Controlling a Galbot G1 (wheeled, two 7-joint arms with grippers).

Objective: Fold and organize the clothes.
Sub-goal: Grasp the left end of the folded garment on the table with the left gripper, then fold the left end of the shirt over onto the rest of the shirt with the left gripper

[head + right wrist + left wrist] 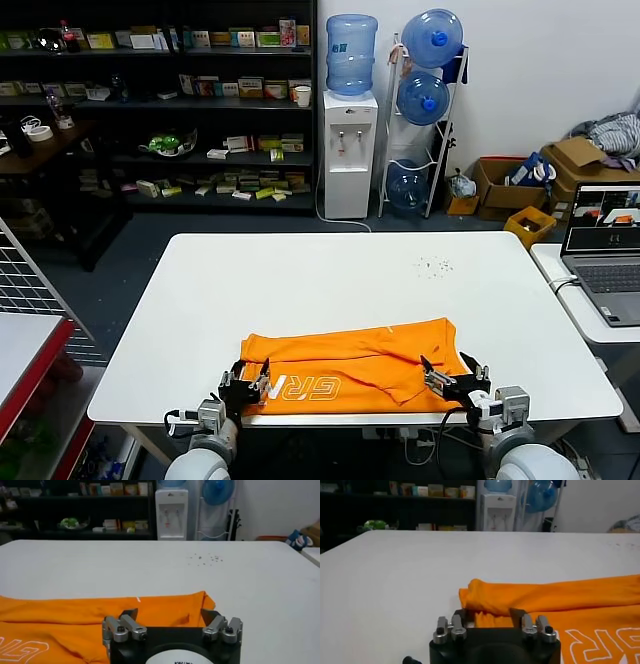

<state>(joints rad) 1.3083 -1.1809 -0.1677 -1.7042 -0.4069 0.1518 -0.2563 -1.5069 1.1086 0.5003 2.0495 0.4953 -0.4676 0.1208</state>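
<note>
the orange t-shirt [350, 366] lies partly folded along the near edge of the white table [330, 280], a long band of cloth already turned over on itself so that white block letters show on the lower panel; the step in hand looks like the next fold, with both arms set at the shirt's near hem; the left gripper [246, 388] sits at the shirt's left end, its jaws parted either side of the folded corner in its wrist view, though whether they have begun to pinch the cloth i cannot tell; the right gripper [456, 384] is at the right end, jaws spread wide and released, with the hem just ahead of them and nothing held; the next move probably calls for only the left to close on the shirt's left end and drag it to the left along the table, keeping the layers from sliding; the lettering reads, upside down from the head view, roughly "gr" and more, too partial to name; a laptop [606, 255] stands open on a side table to the right.
</note>
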